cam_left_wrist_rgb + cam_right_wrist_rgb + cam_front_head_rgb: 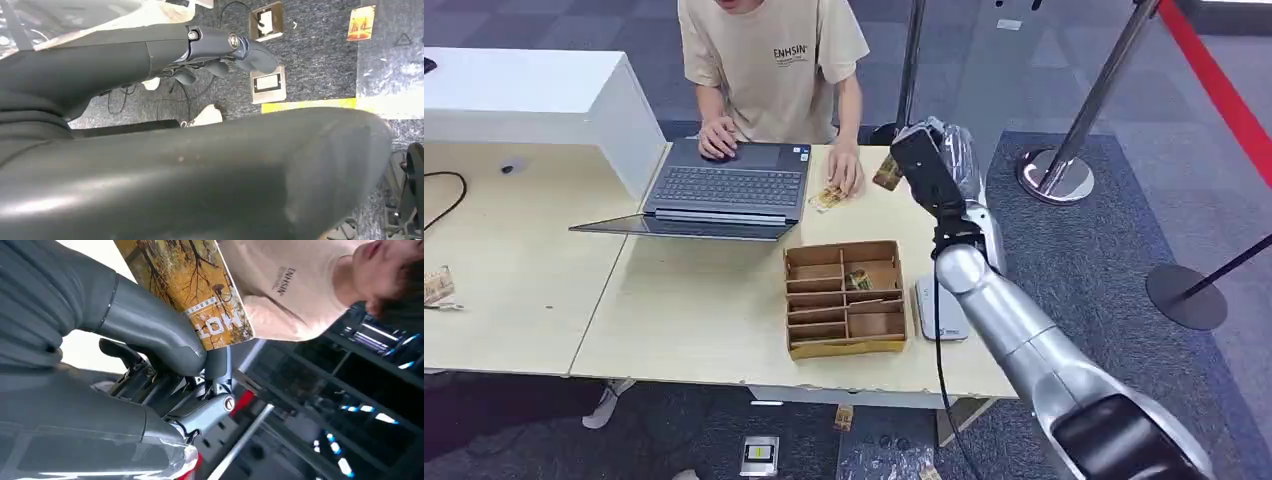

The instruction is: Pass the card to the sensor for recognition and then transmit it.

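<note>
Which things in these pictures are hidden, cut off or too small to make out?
- Card, right wrist view: cut off by the top edge; the right hand covers one corner.
- Same card, head view: too small to read.
- White sensor, head view: partly behind the right arm.
- Left hand, left wrist view: fingers partly hidden behind its own cover.

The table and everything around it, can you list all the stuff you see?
Light wooden table: one, pale, across the middle.
Grey open laptop: one, at the table's far edge.
Brown cardboard divider box: one, at the near edge; a small card lies in one compartment.
White flat card sensor: one, right of the box.
Yellow tree-picture card: one, in the robot's hand.
Silver stanchion posts: at least two, on grey carpet.
Person in a beige T-shirt: one, behind the laptop.
Right hand: holds the card, raised toward the person.
Left hand: hangs above the floor.
</note>
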